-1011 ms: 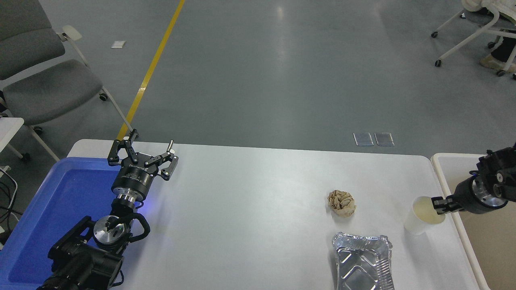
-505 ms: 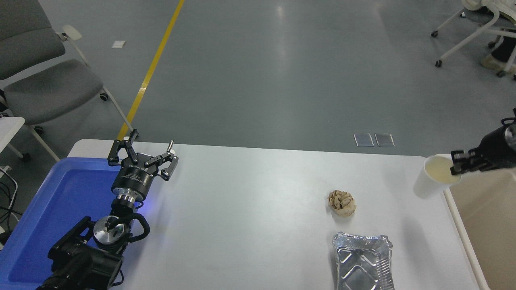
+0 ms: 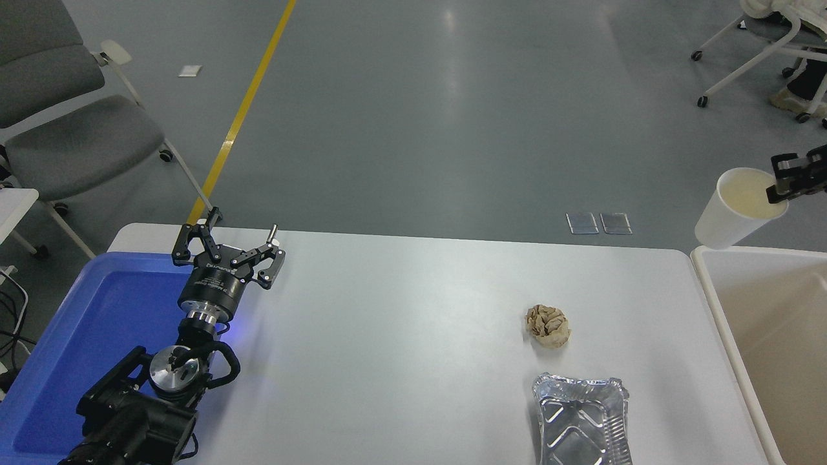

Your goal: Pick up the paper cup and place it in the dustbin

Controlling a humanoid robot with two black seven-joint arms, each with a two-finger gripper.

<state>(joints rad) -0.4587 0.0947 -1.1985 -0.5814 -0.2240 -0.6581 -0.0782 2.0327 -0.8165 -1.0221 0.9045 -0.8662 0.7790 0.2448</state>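
The white paper cup (image 3: 730,213) hangs in the air at the far right, tilted, its cream inside facing me. My right gripper (image 3: 784,182) is shut on the cup's rim, and only its fingertips show at the picture's edge. The cup is just above the far-left corner of the dustbin (image 3: 711,284), whose off-white rim and beige walls fill the lower right. My left gripper (image 3: 229,242) is parked open over the table's left side, holding nothing.
A crumpled tan paper ball (image 3: 548,325) lies on the white table right of centre, with a silver foil tray (image 3: 580,420) in front of it. A blue plastic tray (image 3: 97,336) sits at the left. Chairs stand on the floor at upper left and upper right.
My right gripper has lifted the paper cup off the table and carried it up and to the right, to above the dustbin's corner. The left arm stayed still.
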